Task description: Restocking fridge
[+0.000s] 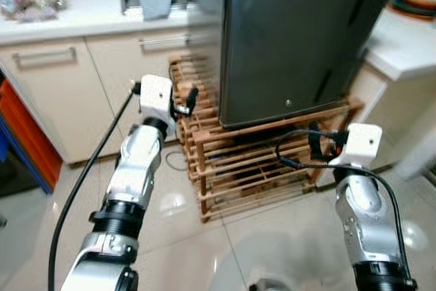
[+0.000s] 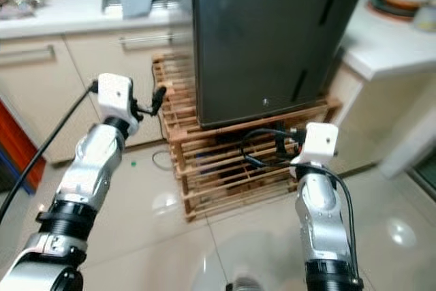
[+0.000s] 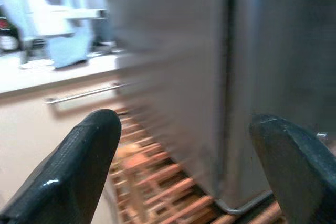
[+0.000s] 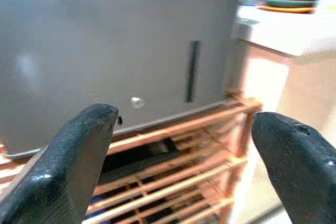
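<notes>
Left eye view: the dark fridge [image 1: 300,39], door closed, stands on a wooden slatted rack [image 1: 252,161] beside the counter. Left gripper [image 1: 182,105] and right gripper [image 1: 320,146], both wide open and empty, face it; approach underway, opening the door likely comes next.

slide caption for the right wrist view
Open right hand facing the closed grey fridge on its wooden rack.

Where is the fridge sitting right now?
The fridge stands closed on a wooden slatted rack, straight ahead between the cabinets and a white counter.
</notes>
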Robot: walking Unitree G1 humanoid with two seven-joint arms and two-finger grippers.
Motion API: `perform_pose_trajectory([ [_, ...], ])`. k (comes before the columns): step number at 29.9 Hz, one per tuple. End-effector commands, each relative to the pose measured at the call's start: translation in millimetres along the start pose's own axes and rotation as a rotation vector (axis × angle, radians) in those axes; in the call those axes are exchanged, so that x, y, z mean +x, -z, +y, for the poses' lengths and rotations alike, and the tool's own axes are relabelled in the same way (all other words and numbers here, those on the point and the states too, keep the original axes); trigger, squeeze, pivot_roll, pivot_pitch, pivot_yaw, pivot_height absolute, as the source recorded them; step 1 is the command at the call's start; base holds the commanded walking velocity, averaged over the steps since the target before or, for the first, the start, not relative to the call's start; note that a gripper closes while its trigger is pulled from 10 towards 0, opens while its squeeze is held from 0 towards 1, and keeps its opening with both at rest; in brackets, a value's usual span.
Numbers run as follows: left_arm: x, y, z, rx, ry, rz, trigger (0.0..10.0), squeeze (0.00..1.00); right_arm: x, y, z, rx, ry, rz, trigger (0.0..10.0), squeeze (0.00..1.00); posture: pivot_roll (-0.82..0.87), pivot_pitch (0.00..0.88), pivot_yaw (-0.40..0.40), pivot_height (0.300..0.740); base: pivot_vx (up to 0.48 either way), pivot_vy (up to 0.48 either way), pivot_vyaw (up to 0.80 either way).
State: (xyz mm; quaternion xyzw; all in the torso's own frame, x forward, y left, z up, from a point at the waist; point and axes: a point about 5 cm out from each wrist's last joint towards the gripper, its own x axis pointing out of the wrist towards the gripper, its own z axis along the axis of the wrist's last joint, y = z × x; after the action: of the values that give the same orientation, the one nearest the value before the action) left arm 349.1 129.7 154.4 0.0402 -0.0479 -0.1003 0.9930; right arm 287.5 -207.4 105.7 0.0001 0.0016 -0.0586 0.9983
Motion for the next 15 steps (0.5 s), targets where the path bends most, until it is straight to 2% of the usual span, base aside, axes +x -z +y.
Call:
perform_pose_trajectory([
  [1,3.0,-2,-7.1,-0.002,0.020,0.000,10.0,0.00,1.2,-1,-0.4,0.015,0.002,-0.005,10.0,0.00,-0.20,0.000,0.018,0.740,0.000,0.480,-0.76],
  [8,3.2,1,-11.5,-0.037,0.065,0.018,10.0,0.00,-0.5,0,-0.1,0.012,-0.003,-0.003,10.0,0.00,-0.20,0.000,0.022,0.740,0.000,0.480,-0.76],
  [12,-3.1,12,-14.0,-0.068,0.080,0.076,10.0,0.00,-3.5,1,1.3,-0.010,-0.023,0.000,10.0,0.00,-0.20,0.000,0.022,0.740,0.000,0.480,-0.76],
  [15,-8.9,17,-25.5,-0.077,0.106,0.083,10.0,0.00,-6.1,3,5.2,-0.005,-0.057,-0.007,10.0,0.00,-0.20,0.000,0.023,0.740,0.000,0.000,0.00],
])
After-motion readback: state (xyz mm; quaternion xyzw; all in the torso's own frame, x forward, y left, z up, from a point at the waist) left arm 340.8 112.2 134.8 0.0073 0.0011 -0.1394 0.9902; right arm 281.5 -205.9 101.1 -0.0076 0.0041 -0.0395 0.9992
